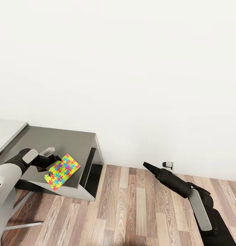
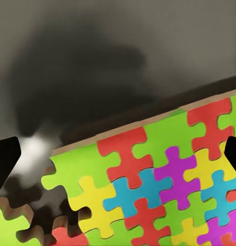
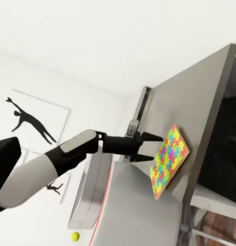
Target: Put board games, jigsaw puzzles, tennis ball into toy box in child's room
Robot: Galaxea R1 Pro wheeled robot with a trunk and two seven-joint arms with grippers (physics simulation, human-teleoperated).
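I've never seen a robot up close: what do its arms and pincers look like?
Each arm has a smooth light-grey shell that turns into black, rounded segments toward the wrist. The left pincer ends in two black, tapering, pointed fingers. The right pincer is also black and narrows to a point.

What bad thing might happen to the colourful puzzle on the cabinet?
1. The jigsaw puzzle lies on the dark grey cabinet, jutting over its edge, so it might slip off.
2. The puzzle's side near the left pincer looks ragged, with loose-looking pieces that could drop off.
3. The toy box isn't near; a long carry gives more chances to bump something.
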